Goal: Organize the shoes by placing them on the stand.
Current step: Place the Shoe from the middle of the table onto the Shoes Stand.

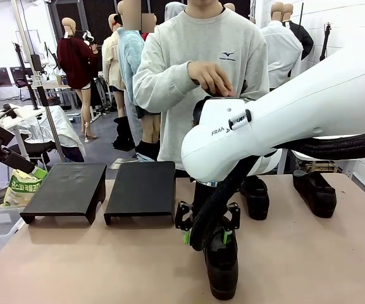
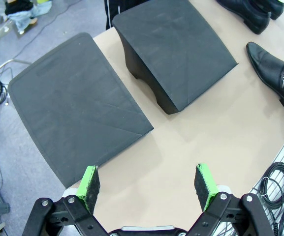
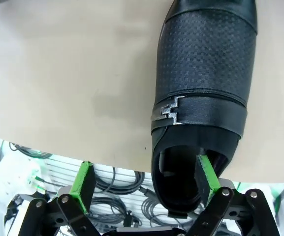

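Nearest shoe (image 3: 201,83) — right gripper (image 3: 145,181) spread open, one pad (image 3: 204,174) inside its collar; looks like the grasp step. Next: close, lift onto a stand (image 1: 141,187) — left gripper (image 2: 149,184) open, empty

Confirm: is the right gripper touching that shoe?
Cannot tell. Right wrist view: one finger of the right gripper is at the shoe opening, but contact isn't plain.

Ahead of my right gripper (image 3: 144,168), the shoe (image 3: 205,73) is black, dot-perforated, with a silver zigzag ornament (image 3: 169,112); my pads (image 3: 85,178) are green.
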`<state>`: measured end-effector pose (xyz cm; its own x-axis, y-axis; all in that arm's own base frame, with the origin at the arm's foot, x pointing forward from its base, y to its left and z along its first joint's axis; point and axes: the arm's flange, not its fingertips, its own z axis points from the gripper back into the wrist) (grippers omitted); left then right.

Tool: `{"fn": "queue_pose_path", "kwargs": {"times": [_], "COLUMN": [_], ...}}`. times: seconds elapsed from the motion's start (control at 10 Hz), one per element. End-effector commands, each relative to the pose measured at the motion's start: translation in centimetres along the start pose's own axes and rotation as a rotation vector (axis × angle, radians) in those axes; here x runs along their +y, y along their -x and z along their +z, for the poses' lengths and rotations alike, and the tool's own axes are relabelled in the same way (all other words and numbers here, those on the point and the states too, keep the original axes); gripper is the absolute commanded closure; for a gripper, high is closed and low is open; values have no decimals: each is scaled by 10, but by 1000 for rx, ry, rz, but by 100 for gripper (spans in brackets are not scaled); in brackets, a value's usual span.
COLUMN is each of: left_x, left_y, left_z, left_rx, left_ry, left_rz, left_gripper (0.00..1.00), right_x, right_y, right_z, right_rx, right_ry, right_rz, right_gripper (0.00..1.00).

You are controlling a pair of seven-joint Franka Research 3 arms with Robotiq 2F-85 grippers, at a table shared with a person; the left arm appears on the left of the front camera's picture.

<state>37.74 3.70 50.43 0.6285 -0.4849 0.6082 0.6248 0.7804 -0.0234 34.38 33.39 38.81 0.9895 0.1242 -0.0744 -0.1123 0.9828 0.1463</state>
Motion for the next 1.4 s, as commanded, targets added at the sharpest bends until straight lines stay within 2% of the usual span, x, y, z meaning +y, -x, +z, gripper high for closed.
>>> {"fn": "queue_pose_path", "kwargs": {"times": [0.0, 0.2, 0.4, 0.5, 0.6, 0.7, 0.8, 0.9, 1.0, 1.1, 1.2, 1.3], "left_x": [3, 3, 0, -23, -56, -99, -132, -160, -166, -159, -126, -164], "left_y": [3, 3, 0, -3, -11, -22, -27, -24, -21, -18, -14, -55], "left_z": [0, 0, 0, 2, 2, 4, 5, 3, -8, -12, -7, -3], "left_rx": [-14, -14, 0, -14, -36, -104, -22, 30, 128, 194, 114, 132], "left_ry": [15, 15, 0, 40, 53, 32, 14, 123, 138, 83, -34, 98], "left_rz": [-10, -10, 0, -23, -33, 42, 62, 85, 87, 114, 49, 84], "left_gripper": [0, 0, 0, 0, 0, 0, 0, 0, 0, 0, 0, 0], "right_x": [-8, -42, -102, -135, -161, -180, -194, -209, -224, -240, -245, -233], "right_y": [8, 15, 16, 15, 17, 25, 29, 32, 33, 36, 41, 31], "right_z": [35, 78, 111, 119, 124, 126, 126, 124, 123, 121, 118, 126], "right_rx": [-64, -93, -117, -121, -135, -149, -152, -153, -155, -153, -147, -135], "right_ry": [22, 51, 72, 91, 108, 103, 79, 52, 25, -14, -35, 41], "right_rz": [30, 16, -1, -57, -173, -235, -261, -289, -312, -336, -344, -316], "right_gripper": [0, 0, 0, 0, 0, 0, 0, 0, 0, 0, 0, 0]}}
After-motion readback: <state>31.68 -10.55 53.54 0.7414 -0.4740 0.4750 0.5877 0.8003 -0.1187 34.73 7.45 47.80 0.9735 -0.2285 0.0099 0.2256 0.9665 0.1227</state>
